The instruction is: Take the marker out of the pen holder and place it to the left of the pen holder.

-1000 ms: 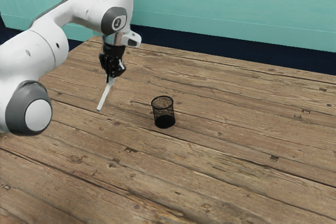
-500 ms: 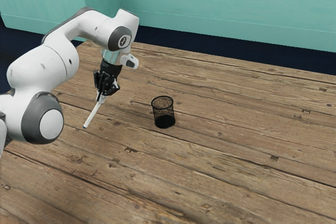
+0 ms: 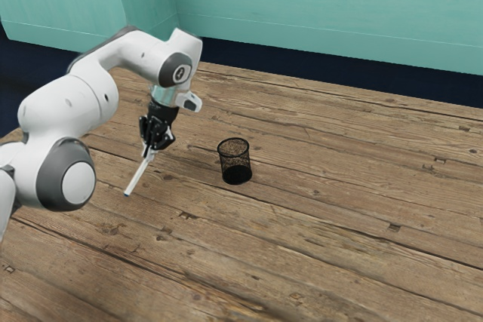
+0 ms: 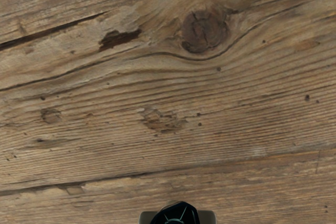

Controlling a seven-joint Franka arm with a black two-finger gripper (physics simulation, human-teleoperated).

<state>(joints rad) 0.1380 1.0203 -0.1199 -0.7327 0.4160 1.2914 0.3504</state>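
Note:
My gripper (image 3: pixel 152 150) is shut on the white marker (image 3: pixel 138 176), off toward the exterior view's left from the pen holder. The marker slants down from the fingers, its blue-tipped lower end close to the tabletop; whether it touches the wood I cannot tell. The black mesh pen holder (image 3: pixel 235 162) stands upright on the table with no marker in it. In the wrist view a dark rounded thing (image 4: pixel 176 214) shows at the lower edge, over the wood.
The wooden table (image 3: pixel 317 209) stretches around the pen holder. A teal wall (image 3: pixel 324 13) rises behind the table's far edge.
The arm has lowered, carrying the marker down and, over the whole second, slightly toward the exterior view's left. The pen holder has not moved.

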